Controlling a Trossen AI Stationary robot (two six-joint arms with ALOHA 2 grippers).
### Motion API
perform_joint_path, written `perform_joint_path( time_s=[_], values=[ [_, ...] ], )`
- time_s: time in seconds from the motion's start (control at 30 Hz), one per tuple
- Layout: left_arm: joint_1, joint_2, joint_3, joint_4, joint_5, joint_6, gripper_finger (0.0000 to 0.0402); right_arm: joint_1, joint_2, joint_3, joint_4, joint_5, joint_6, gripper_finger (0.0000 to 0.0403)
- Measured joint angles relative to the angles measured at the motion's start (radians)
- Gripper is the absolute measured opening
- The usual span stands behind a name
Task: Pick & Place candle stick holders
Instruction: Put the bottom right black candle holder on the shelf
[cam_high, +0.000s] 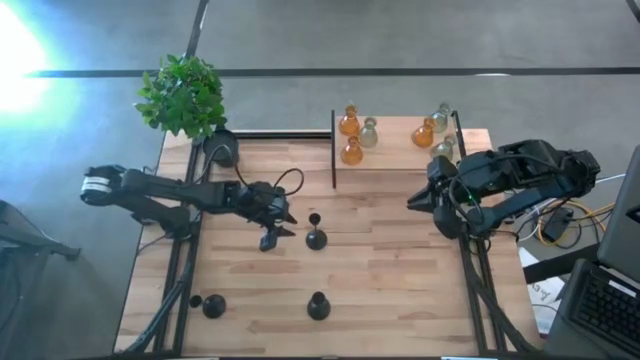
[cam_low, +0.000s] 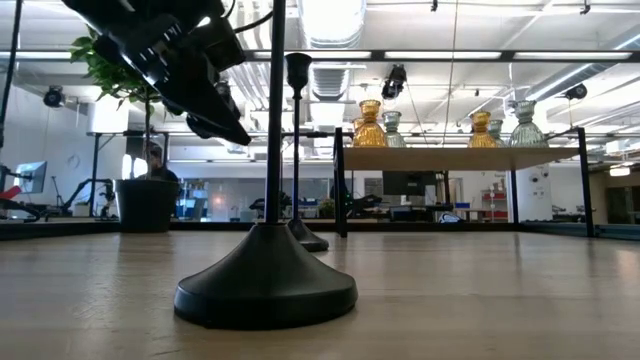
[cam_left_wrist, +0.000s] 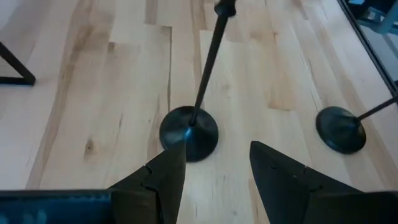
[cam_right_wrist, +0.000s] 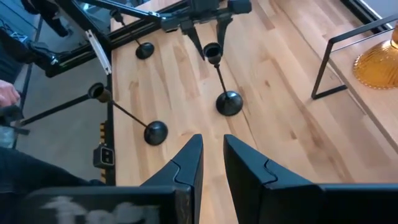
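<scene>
A black candle stick holder (cam_high: 316, 238) stands upright on its round base (cam_left_wrist: 189, 132) mid-table, its thin stem rising. My left gripper (cam_high: 278, 236) hovers just left of it, slanting down, open (cam_left_wrist: 217, 146), with the holder beyond the gap and nothing touched. Two more black holders stand near the front edge (cam_high: 318, 305) (cam_high: 213, 305). Amber (cam_high: 349, 122) and clear glass holders (cam_high: 369, 132) stand on a raised shelf (cam_high: 400, 168) at the back right. My right gripper (cam_high: 412, 203) hangs high at the right, open by a narrow gap (cam_right_wrist: 212, 140), with nothing in it.
A green plant (cam_high: 183, 95) in a black pot (cam_high: 222, 150) stands at the table's far left corner. The shelf's black frame leg (cam_high: 333, 150) comes down near the middle of the far side. Cables and a keyboard lie off the right edge.
</scene>
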Motion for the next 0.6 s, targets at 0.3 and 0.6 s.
perform_joint_path(
  time_s=[0.3,0.6],
  values=[
    [-0.088,0.077,0.067,-0.001,0.071,0.157,0.0183,0.0,-0.003,0.0,0.0,0.002,-0.006,0.0065],
    [-0.229,0.182,0.153,0.002,0.189,0.258,0.0183,0.0,-0.013,0.0,-0.001,0.001,-0.006,0.0059]
  ],
)
